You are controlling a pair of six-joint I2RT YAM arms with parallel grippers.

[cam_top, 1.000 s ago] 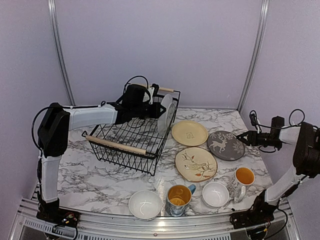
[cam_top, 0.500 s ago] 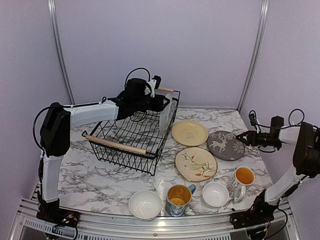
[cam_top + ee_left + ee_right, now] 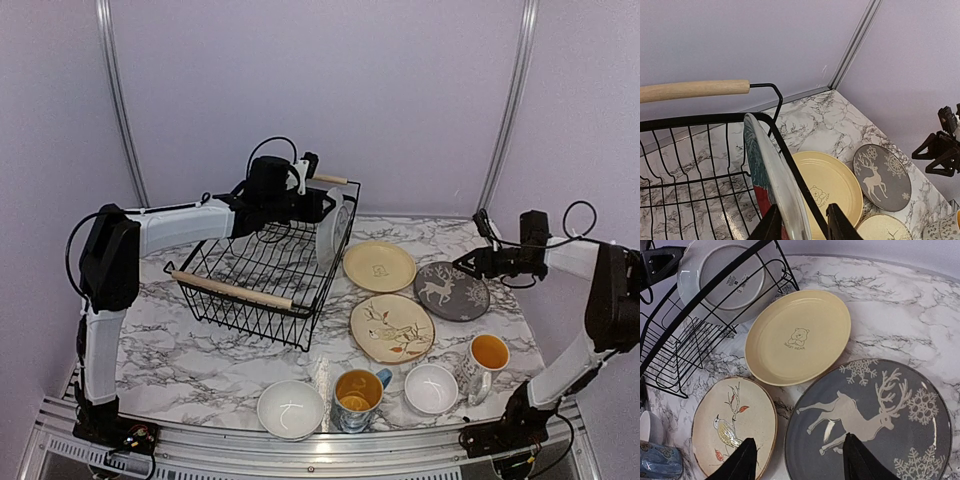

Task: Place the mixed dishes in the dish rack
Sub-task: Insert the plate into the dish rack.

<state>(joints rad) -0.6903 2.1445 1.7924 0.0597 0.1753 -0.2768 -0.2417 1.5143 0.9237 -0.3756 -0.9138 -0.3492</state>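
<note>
L gripper [image 3: 802,212]: I'm holding these jaws apart, one finger on each side of the upright plate [image 3: 772,165] and of the rack's top wire beside it. The near-side finger [image 3: 771,225] is sitting right by the plate's pale back. I can't tell if either pad is actually pressing. The plate is standing on edge inside the dish rack [image 3: 240,310], against its right wall, w/ teal and red showing on the face turned into the rack. The far wooden handle [image 3: 690,90] is running off to the left of it.

L arm: I'm rising from the near left corner, then stretching the forearm right and far across the rack, w/ the wrist over its far side.

R gripper [image 3: 800,460]: I'm keeping these jaws wide, gripping nothing, hovering over the grey reindeer plate [image 3: 870,420]. I'm not touching it as far as I can see.

R arm: I'm coming up from the near right corner, w/ the elbow out right and the forearm pointing left, low over the table [image 3: 180,350].

The rest is lying flat on the marble, right of the rack. The pale yellow plate [image 3: 797,337] is just beside the rack, and the cream bird plate [image 3: 735,425] is nearer. Along the near edge, two white bowls [image 3: 290,408] [image 3: 431,388] and two yellow-lined mugs [image 3: 358,395] [image 3: 487,358] are standing upright.
</note>
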